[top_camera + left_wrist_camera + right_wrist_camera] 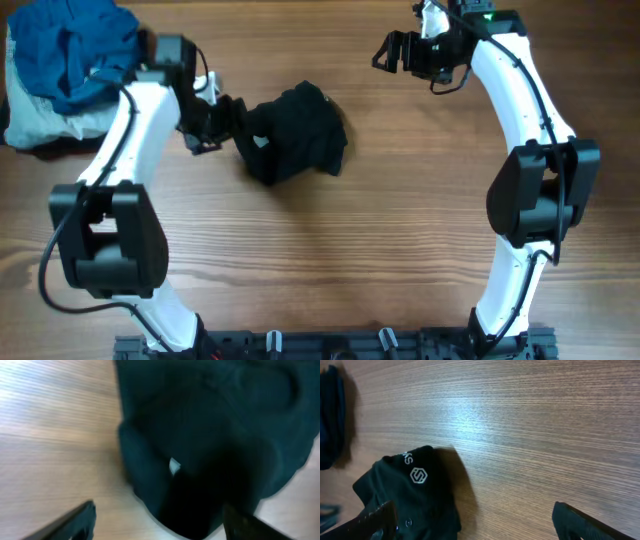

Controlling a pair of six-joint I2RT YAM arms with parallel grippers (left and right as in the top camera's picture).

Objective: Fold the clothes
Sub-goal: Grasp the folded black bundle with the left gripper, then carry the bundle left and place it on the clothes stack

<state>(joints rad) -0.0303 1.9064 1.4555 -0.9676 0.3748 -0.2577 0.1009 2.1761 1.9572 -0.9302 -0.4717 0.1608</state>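
The wooden bench is bare on its near side. About mid-bench, a little left of centre, the black shirt lies bundled in a compact heap. A small white tag shows on its left part, and the right wrist view catches a white logo printed on the cloth.

The left gripper moves above the bench at the shirt's left edge. Its fingers are spread wide: one stands over bare wood, the other is dark against the fabric, and blur hides whether it touches. They pinch nothing, and the shirt's bulk lies just beyond them.

Farther off and to the right, the right gripper hangs well apart from the shirt. Its fingers are also spread wide, with only bare bench between them.

In the far left corner a bright blue garment is piled on a pale garment, both apart from the shirt and just beside the left arm.
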